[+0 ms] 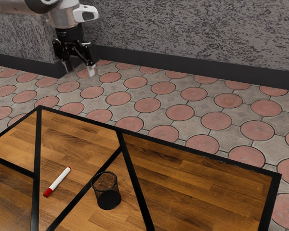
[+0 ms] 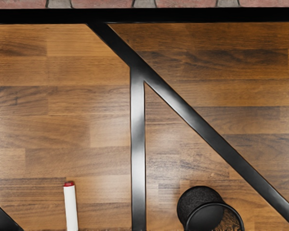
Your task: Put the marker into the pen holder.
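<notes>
Lying near pen holder (image 1: 107, 191): marker (image 1: 58, 181).

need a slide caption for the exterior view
Open gripper raised, marker lying near the upright pen holder on the wooden table

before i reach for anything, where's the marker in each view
Exterior view: marker on the table, toward the lower left.
Wrist view: small red end visible, rest cut off by the picture's edge.
Shared landmark: black strip between marker and pen holder.
</notes>
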### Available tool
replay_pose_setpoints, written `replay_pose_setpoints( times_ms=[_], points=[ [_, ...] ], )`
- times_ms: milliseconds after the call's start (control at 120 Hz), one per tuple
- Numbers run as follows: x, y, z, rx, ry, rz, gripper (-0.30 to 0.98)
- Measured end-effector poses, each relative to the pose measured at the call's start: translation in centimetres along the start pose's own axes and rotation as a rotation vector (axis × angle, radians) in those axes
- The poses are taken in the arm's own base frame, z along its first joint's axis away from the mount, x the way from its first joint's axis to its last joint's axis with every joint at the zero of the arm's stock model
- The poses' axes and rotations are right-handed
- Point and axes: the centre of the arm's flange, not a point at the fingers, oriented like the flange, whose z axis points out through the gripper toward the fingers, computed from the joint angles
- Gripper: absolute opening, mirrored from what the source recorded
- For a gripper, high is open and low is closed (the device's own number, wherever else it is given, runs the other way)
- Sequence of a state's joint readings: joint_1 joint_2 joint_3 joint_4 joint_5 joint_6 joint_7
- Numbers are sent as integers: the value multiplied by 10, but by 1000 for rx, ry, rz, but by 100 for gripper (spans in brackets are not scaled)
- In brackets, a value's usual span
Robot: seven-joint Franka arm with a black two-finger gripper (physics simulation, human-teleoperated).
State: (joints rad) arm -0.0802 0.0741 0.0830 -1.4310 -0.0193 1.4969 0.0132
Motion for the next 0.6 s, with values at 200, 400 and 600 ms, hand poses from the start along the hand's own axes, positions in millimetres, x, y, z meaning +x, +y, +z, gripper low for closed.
replay_pose_setpoints(
  times_ms=[200,400,600],
  points=[
    [-5,16,-14,18,4,33,69],
    [-50,13,52,79,-99,58,68],
    [-50,-70,134,89,-133,-71,69]
  ],
)
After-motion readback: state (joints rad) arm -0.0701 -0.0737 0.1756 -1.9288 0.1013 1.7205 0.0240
